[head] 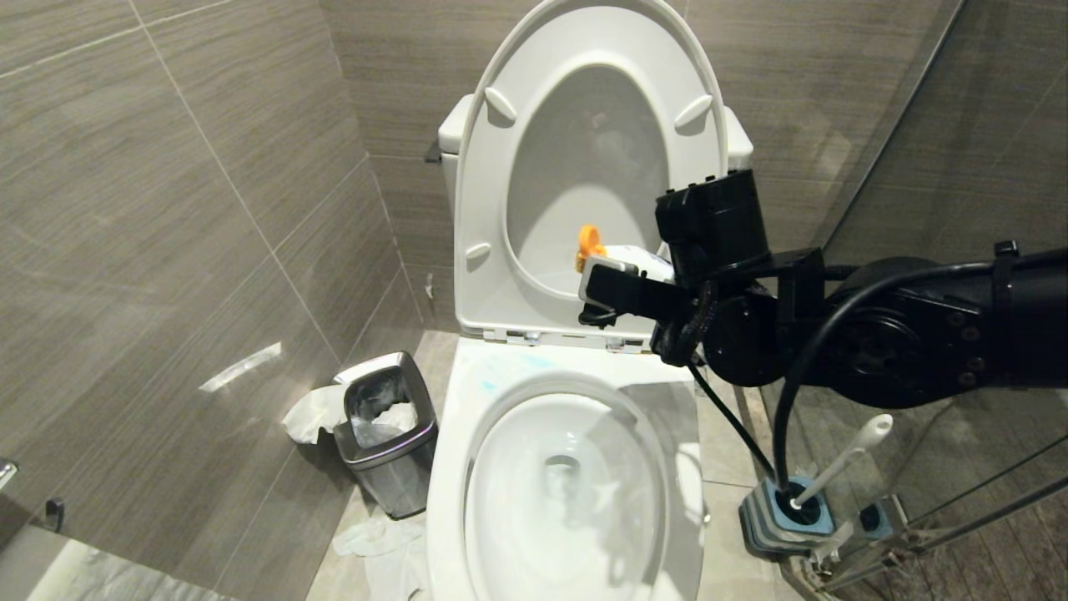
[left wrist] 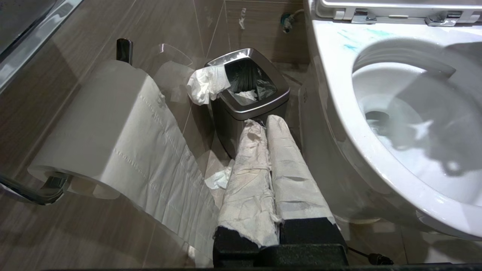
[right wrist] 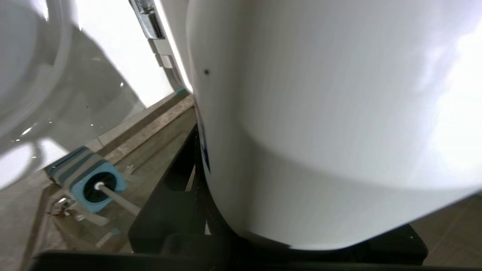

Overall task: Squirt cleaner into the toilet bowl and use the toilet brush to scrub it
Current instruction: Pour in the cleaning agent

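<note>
My right gripper hovers over the back of the toilet bowl, in front of the raised seat. It is shut on the cleaner bottle, white with an orange cap. That bottle fills the right wrist view. Blue-green cleaner streaks mark the rear rim, and the same cleaner shows in the left wrist view. The toilet brush stands in its grey-and-blue base on the floor to the bowl's right. My left gripper, its fingers wrapped in paper, hangs shut and empty low beside the bowl.
A steel waste bin with paper spilling out stands left of the bowl, against the tiled wall. Tissue lies on the floor by it. A toilet paper roll hangs near the left gripper. A glass partition closes the right side.
</note>
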